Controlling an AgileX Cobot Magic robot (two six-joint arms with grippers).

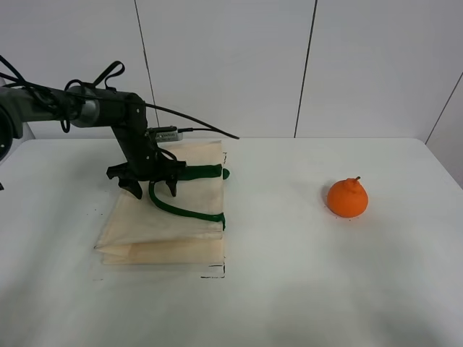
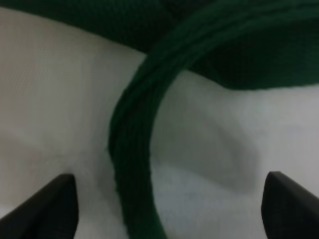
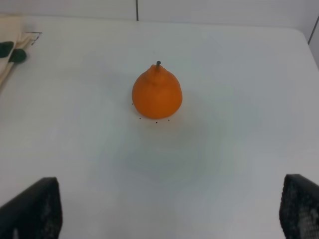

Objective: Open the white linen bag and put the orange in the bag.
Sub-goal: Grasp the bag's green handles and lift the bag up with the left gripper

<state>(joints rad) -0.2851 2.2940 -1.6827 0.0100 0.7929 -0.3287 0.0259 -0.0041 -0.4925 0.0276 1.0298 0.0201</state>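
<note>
The white linen bag (image 1: 163, 220) lies flat and folded on the table's left half, its two dark green strap handles (image 1: 187, 211) on top. My left gripper (image 1: 153, 189) is open, tips down on the bag, straddling one green strap. In the left wrist view the strap (image 2: 133, 164) runs between the two fingertips (image 2: 55, 209) over the cream cloth (image 2: 60, 99). The orange (image 1: 347, 198) stands alone on the right half. In the right wrist view my right gripper (image 3: 164, 211) is open and empty, well short of the orange (image 3: 157, 93). The right arm is out of the high view.
The white table (image 1: 289, 289) has small black marks around the bag's corners (image 1: 215, 272). A cable (image 1: 192, 130) trails from the left arm above the bag. The bag's edge and handle ends (image 3: 11, 52) show at the rim of the right wrist view.
</note>
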